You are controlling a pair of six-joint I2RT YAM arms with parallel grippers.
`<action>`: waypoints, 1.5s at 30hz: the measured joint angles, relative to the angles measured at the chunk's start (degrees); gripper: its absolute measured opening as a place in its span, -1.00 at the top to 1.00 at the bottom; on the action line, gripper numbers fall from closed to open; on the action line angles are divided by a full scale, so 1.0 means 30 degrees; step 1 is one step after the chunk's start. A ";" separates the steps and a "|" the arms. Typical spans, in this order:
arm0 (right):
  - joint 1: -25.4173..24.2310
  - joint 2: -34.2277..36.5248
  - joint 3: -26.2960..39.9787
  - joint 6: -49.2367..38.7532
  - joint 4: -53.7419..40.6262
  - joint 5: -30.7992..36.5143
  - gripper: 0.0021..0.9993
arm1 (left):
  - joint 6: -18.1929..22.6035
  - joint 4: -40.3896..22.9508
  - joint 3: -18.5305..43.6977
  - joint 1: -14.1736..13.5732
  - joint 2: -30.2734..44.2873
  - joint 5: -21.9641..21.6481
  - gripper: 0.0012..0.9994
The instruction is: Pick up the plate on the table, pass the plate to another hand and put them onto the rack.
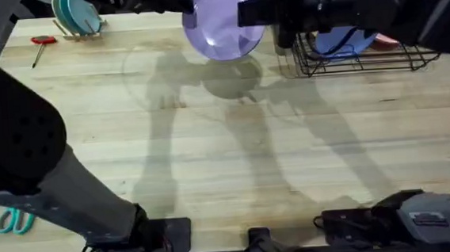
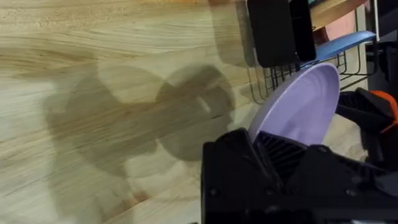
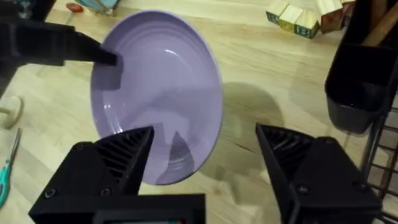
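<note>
The lavender plate (image 1: 222, 24) hangs tilted above the far middle of the table (image 1: 211, 151). My left gripper (image 1: 190, 17) is shut on the plate's left rim, and the left wrist view shows the plate (image 2: 305, 109) rising from between its fingers (image 2: 249, 149). My right gripper (image 1: 253, 13) is at the plate's right edge and stands open. In the right wrist view the plate (image 3: 155, 93) partly lies between its spread fingers (image 3: 112, 162), with the far finger apart from it. The black wire rack (image 1: 363, 61) stands just right of the plate.
In the rack are a blue plate (image 1: 338, 42) and a pink plate (image 1: 386, 42); a black holder (image 3: 360, 87) hangs on the rack's side. A small wooden rack with teal plates (image 1: 78, 17) and a red screwdriver (image 1: 42, 43) sit far left. Teal scissors (image 1: 13, 222) lie near left.
</note>
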 joint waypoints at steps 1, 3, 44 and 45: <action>0.0000 0.0134 0.0000 0.0000 0.0080 0.0000 -0.94 | -0.0002 0.0000 0.0000 0.0000 0.0000 0.0037 0.92; 0.0000 0.0299 0.0000 0.0017 0.0189 0.0000 -0.77 | 0.0000 0.0000 0.0000 0.0000 0.0000 0.0080 0.92; -0.3853 -0.3615 0.0000 -0.7063 0.0938 0.2317 0.95 | -0.0044 -0.0226 0.2820 0.2375 -0.1770 0.0357 -0.99; -0.4222 -0.4006 0.0000 -0.7597 0.1098 0.2336 0.95 | 0.0010 -0.0330 0.2820 0.2593 -0.2106 0.0357 -0.99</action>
